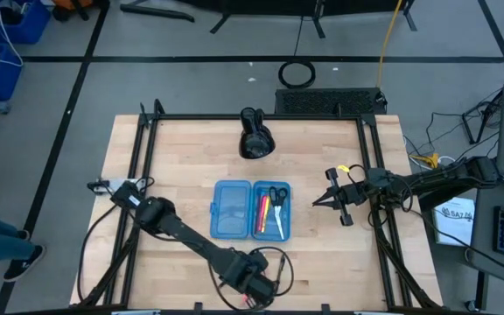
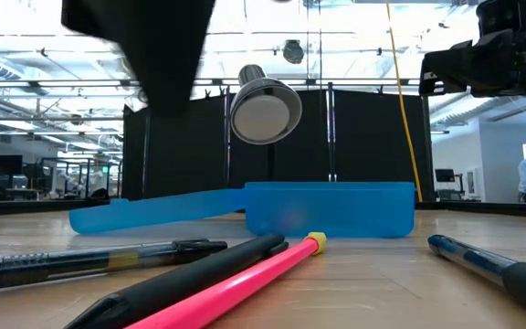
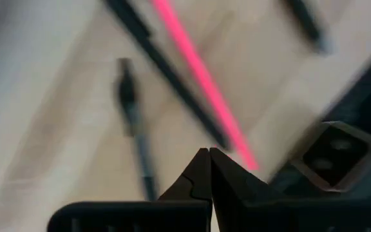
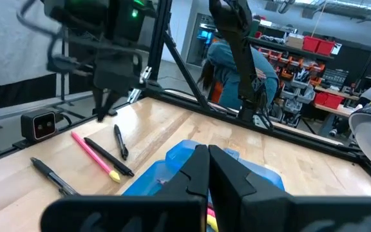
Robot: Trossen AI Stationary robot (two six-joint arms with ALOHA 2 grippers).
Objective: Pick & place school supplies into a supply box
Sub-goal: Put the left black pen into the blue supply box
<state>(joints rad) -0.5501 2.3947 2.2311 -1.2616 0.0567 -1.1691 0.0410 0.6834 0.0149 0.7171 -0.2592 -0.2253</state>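
High view: the worktop (image 1: 339, 262) carries the supply box (image 1: 250, 210), laid open at centre so supplies already rest in one half. Left gripper (image 3: 209, 153), jaws closed and empty, is poised near the front edge over a loose pink pen (image 3: 201, 77); right gripper (image 1: 315, 203), jaws closed and empty, waits beside the box.

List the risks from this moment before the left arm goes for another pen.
1. The left gripper hovers with jaws shut over the pink pen and a black pen lying side by side; coming down, it may catch both or nudge one away.
2. The loose pens lie at the table's near edge beside the low camera, so a knocked pen might roll off.
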